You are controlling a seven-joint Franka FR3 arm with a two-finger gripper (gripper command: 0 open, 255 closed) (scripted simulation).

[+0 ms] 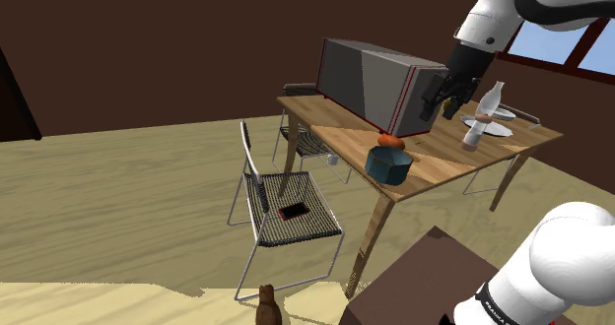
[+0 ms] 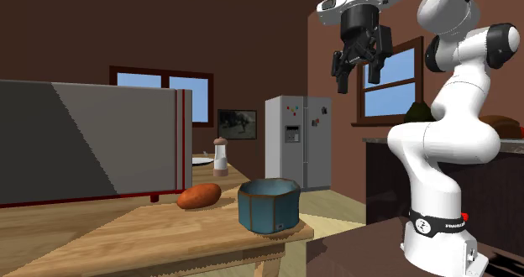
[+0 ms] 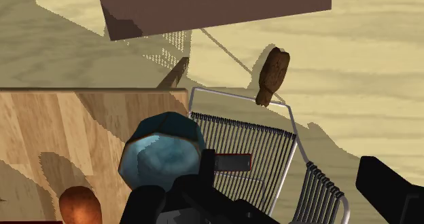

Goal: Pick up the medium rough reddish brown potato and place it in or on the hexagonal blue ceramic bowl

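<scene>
1. Big grey box (image 2: 84,141) with red trim is standing on the wooden table (image 2: 126,237), left of the bowl in the second exterior view and further back. It is not a task item.
2. Reddish brown potato (image 2: 199,196) is lying on its side on the table just beside the bowl. It is sitting on the bowl's left in the second exterior view, between bowl and grey box. I cannot tell whether it is touching the bowl.
3. Handling, my guess: the potato is looking solid, stiff and fairly light. The rough skin should be giving decent friction, and it is not fragile. It is oblong, so it may be rolling if nudged at one end.
4. Grab spot, my guess: come from above and close across the short width at the fat middle. The long way is looking too wide, and the tapered ends would be slipping out.
5. Blue hexagonal bowl (image 2: 269,204) is sitting upright near the table corner, and nothing is showing inside it. It is rigid with tallish walls, so the potato is needing lift over the rim.
6. Black gripper (image 2: 361,64) is hanging high above the bowl, off to the bowl's right in the second exterior view. Its jaws are standing apart and carrying nothing.
7. Risk: the grey box is sitting close behind the potato on the side away from the bowl, leaving little finger room.
</scene>
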